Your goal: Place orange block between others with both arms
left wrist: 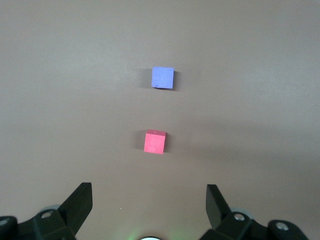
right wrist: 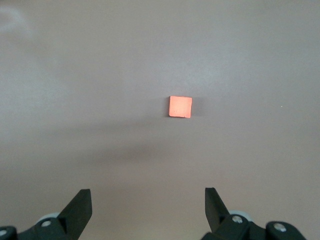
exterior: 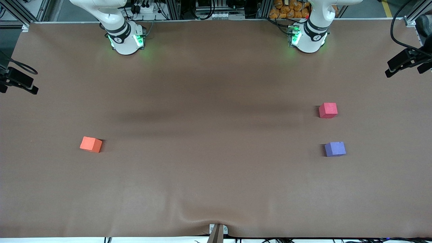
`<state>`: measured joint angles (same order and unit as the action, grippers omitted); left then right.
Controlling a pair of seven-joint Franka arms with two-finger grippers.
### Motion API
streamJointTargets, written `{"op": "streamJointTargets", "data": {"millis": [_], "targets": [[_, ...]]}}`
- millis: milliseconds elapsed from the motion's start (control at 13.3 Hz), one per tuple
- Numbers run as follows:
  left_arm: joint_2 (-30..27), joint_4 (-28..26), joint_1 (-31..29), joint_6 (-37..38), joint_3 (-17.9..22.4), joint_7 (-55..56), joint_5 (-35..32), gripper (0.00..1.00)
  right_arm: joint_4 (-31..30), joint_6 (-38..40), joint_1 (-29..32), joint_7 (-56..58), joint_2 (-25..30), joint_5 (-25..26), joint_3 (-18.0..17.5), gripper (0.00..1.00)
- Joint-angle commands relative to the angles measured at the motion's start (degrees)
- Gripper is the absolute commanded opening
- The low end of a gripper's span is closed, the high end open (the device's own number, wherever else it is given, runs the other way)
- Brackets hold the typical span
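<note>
The orange block [exterior: 90,144] [right wrist: 180,106] lies alone on the brown table toward the right arm's end. Toward the left arm's end sit the others: a pinkish-red cube [exterior: 328,110] [left wrist: 155,141] and, nearer the front camera, a purple-blue cube [exterior: 334,149] [left wrist: 163,77], with a gap between them. My left gripper [left wrist: 148,192] hangs open high above the table, with both cubes in its view and nothing between its fingers. High over the table, my right gripper [right wrist: 148,195] is open and empty too, looking down on the orange block. Both grippers show in the front view.
Both arm bases [exterior: 125,38] [exterior: 307,37] stand along the table's back edge. My black grippers [exterior: 18,81] [exterior: 406,60] jut in at each end of the table. A small bracket [exterior: 217,231] sits at the front edge.
</note>
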<state>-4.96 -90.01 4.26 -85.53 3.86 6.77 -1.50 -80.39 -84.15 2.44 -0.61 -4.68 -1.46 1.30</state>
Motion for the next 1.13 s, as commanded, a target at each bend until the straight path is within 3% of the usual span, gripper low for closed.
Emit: {"op": "streamJointTargets", "data": {"millis": [0,377,1055], "targets": [[1.0,1.5,-0.6,-0.3,-0.3,-0.8,-0.5,1.00,0.5,-0.2,0.1,0.0,-5.8,0.2,-0.2,1.00],[1.1,1.1,-0.6,-0.3,-0.3,-0.8,-0.6,1.00,0.5,-0.7,1.0,0.1,-13.8,0.8,0.0,1.00],[0.8,0.8,-0.6,0.3,-0.3,-0.8,-0.6,1.00,0.4,-11.5,2.2,-0.4,-27.1,0.8,0.0,1.00]]}}
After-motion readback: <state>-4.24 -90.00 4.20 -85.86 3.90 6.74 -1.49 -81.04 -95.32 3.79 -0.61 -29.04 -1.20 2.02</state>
